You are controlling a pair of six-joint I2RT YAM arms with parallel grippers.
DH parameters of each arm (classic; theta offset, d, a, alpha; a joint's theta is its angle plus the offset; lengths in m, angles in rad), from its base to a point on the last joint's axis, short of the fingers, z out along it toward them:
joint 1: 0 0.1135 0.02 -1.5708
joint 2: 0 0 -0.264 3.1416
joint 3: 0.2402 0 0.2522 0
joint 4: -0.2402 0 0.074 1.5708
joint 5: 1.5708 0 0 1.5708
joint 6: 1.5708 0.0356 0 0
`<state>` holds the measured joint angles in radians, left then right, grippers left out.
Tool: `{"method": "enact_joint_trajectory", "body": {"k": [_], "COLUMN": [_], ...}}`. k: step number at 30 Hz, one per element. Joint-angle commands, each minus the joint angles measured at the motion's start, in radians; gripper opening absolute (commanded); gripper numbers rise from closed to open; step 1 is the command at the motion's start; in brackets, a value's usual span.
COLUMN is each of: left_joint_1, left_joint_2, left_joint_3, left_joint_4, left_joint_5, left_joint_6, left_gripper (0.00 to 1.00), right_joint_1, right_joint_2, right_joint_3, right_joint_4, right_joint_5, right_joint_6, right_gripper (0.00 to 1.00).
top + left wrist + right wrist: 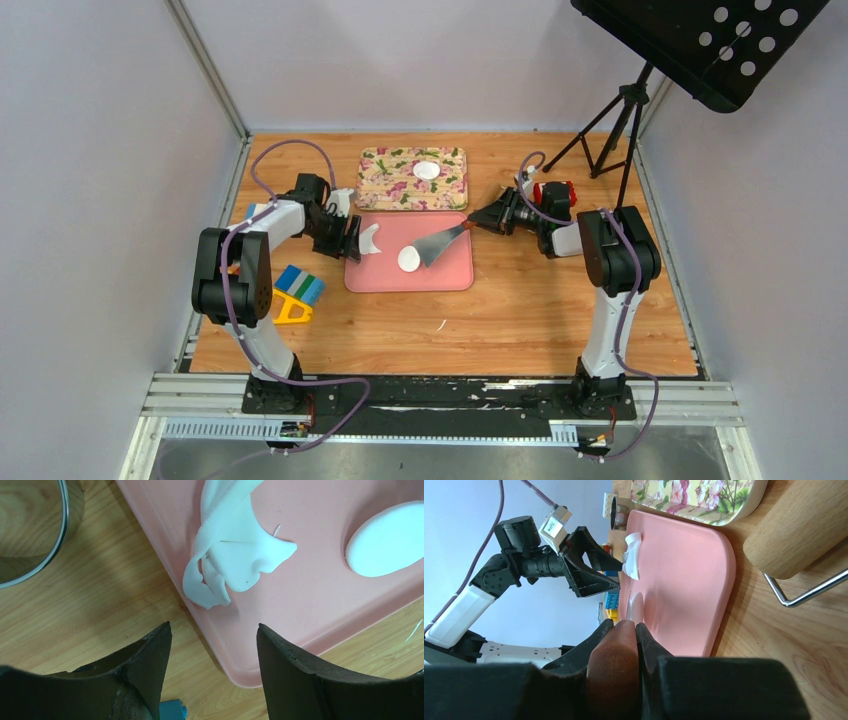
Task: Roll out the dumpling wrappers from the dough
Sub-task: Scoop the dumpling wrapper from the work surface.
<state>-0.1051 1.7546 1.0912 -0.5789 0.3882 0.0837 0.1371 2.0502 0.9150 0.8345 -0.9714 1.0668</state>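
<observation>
- At the pink board's (310, 605) left edge: ragged dough scrap (235, 555); left pincer (214, 630) open, just beside it.
- Centre: right pincer (624, 625) clamped on spatula (438, 245) handle, blade tip at the round wrapper (409, 259).

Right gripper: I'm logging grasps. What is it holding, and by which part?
The right gripper is shut on the spatula by its brown wooden handle, blade out over the pink board. The left gripper is open, holding nothing.

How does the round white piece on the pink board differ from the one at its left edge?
The dumpling wrapper is a flat, smooth-edged disc; the dough scrap is ragged and curled. The wrapper lies mid-board by the spatula blade; the scrap sits at the edge. Both are white, on the pink board.
</observation>
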Motion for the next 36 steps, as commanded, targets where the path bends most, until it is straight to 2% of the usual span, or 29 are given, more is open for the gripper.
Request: {"method": "enact_joint_trajectory", "body": {"k": [1,6,16,23,30,36], "left_joint_1": [-0.004,-0.004,-0.005,-0.024,-0.033,-0.033], "left_joint_2": [0.0,-0.005,-0.023,-0.003,0.003,0.008], "left_joint_3": [-0.003,-0.005,-0.011,-0.008,-0.009,-0.008], "left_joint_4": [0.016,0.014,0.019,0.019,0.019,0.017], "left_joint_5": [0.017,0.017,0.027,0.023,0.017,0.02], "left_joint_6": [-0.006,-0.003,-0.004,-0.001,0.003,0.005], "left_gripper": [0.7,0.7,0.7,0.7,0.7,0.7], "right_joint_1": [0.003,-0.007,-0.042,0.013,0.046,0.055], "right_joint_2": [-0.049,-0.096,-0.135,-0.072,0.044,0.162], "right_joint_3": [0.013,0.027,0.01,0.083,0.31,0.555], "right_joint_4": [-0.027,-0.188,-0.227,-0.31,-0.469,-0.764], "right_joint_5": [0.001,0.062,0.101,0.084,0.047,-0.009], "right_joint_6": [-0.088,-0.259,-0.38,-0.497,-0.601,-0.782], "right_gripper": [0.0,0.0,0.0,0.0,0.0,0.0]}}
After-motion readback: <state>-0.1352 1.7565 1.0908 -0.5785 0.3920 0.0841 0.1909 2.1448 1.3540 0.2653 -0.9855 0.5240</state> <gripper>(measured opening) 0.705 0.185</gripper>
